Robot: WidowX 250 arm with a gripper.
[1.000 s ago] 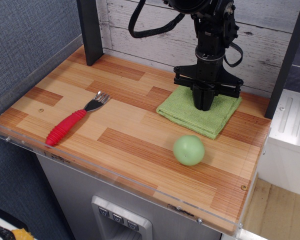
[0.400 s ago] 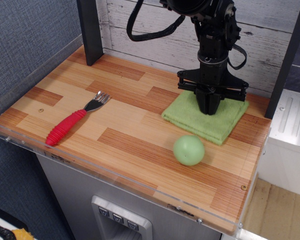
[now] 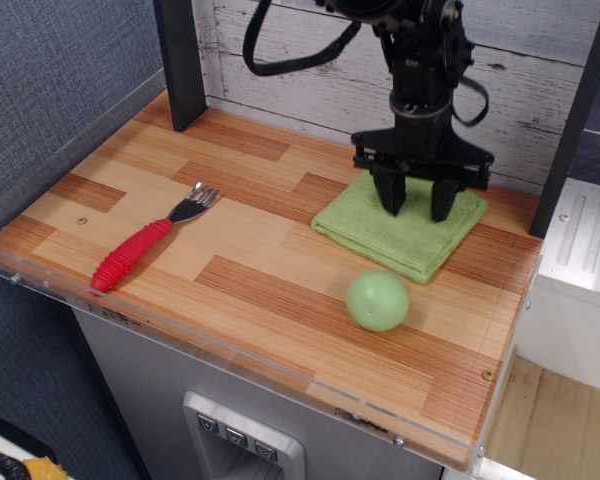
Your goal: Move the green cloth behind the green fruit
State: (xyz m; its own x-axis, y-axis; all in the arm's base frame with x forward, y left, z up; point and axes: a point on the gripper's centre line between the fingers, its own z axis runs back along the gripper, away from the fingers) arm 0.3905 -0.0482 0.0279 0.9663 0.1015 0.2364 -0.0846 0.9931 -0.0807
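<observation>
The pincer (image 3: 416,208) hangs over the green cloth (image 3: 400,227) with its two fingers spread apart, released, holding nothing; the fingertips sit at or just above the cloth's top layer, and I cannot tell whether they touch it. The cloth lies flat on the table (image 3: 250,270) near the back wall, on the right side, folded into a square of several layers. The green fruit (image 3: 378,300) sits in front of it, nearer the table's front edge, close but apart. By my reading the cloth is already behind the fruit, so the task looks about finished, with only a retreat left. Handling note: the cloth is soft, light and layered, so a pinch will likely lift only the top fold unless the fingers close on a bunched ridge or bite across an edge; dragging it may smear the folds. The fruit is smooth and round and would roll at a nudge. A red-handled fork (image 3: 145,248) lies well apart at the left.
</observation>
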